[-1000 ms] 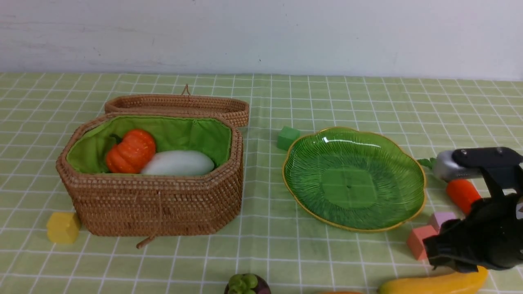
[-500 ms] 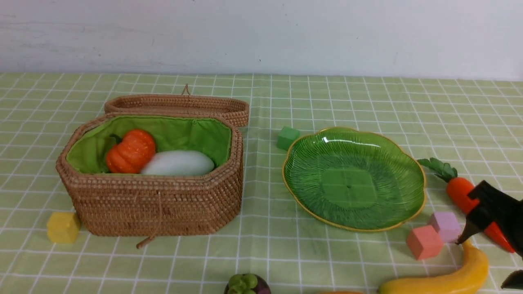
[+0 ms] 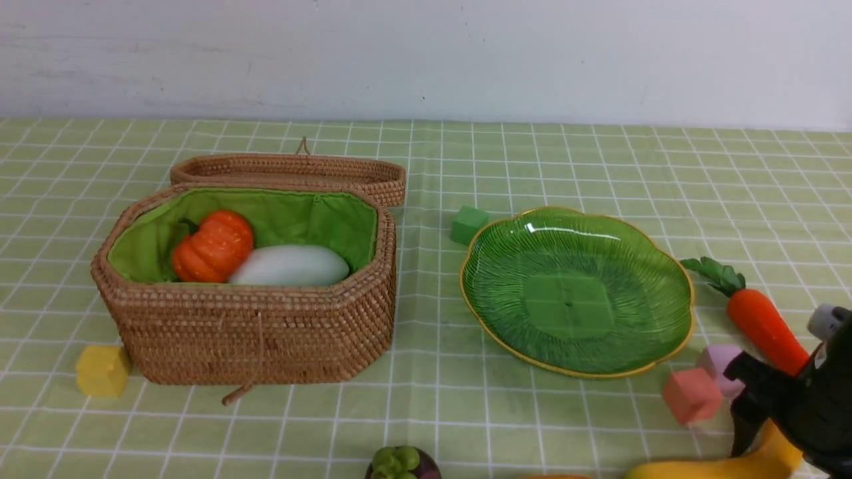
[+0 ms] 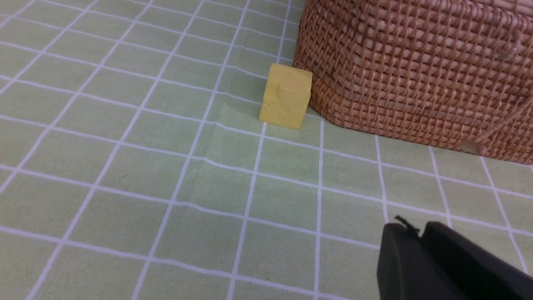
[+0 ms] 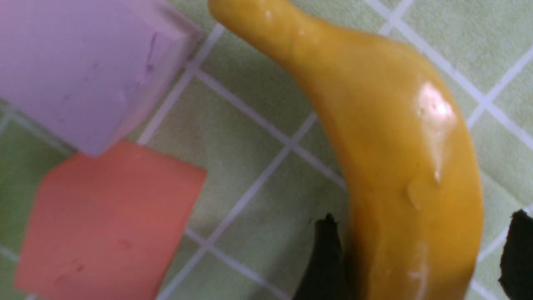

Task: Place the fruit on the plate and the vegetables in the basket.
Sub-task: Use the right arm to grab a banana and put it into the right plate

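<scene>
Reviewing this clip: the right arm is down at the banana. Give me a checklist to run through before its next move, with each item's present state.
1. Banana lies between the right pincer jaws: ok, the right wrist view shows one jaw on each side.
2. Right pincer closed on the banana: not ok, jaws open, with a gap on one side.
3. Pink cube and lilac cube outside the jaws: ok, both lie beside the banana.
4. Green plate free to receive fruit: ok, it holds nothing.
5. Left pincer out of the way: ok, shut, near the yellow cube by the basket.
</scene>
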Available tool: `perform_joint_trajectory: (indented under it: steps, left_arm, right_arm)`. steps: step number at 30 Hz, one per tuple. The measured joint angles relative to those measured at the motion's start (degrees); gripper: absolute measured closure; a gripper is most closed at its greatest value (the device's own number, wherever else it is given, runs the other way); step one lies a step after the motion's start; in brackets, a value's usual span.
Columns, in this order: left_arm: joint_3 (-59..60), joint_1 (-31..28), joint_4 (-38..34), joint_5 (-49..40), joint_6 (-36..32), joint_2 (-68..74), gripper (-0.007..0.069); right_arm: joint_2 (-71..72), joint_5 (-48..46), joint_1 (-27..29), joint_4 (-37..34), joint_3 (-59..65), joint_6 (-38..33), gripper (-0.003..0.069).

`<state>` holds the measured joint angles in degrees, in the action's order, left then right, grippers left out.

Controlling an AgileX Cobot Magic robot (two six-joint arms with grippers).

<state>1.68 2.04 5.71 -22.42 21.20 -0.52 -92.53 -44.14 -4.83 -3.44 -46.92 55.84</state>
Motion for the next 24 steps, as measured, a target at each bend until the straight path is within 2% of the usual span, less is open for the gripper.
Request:
perform_joint_trajectory:
  steps: [1, 5, 6, 18, 24]
  left_arm:
    - [0.0, 0.0, 0.0, 0.0, 0.0, 0.0, 0.0564]
    - [0.0, 0.0, 0.0, 0.0, 0.0, 0.0, 0.0564]
    - [0.0, 0.0, 0.0, 0.0, 0.0, 0.0, 0.0564]
    - [0.0, 0.0, 0.0, 0.0, 0.0, 0.0, 0.0553]
    - [0.0, 0.0, 0.0, 0.0, 0.0, 0.0, 0.0549]
  right_arm:
    - [-0.71, 0.07, 0.0, 0.22, 0.0, -0.14, 0.0159]
    - [-1.55, -0.11, 0.0, 0.68, -0.03, -0.98, 0.0342]
    - [-1.36, -0.23, 0.0, 0.68, -0.03, -1.17, 0.035]
    - [10.68, -3.72, 0.0, 4.12, -0.03, -2.21, 0.0339]
    - [19.93, -7.4, 0.0, 10.73, -0.26, -10.46, 0.0339]
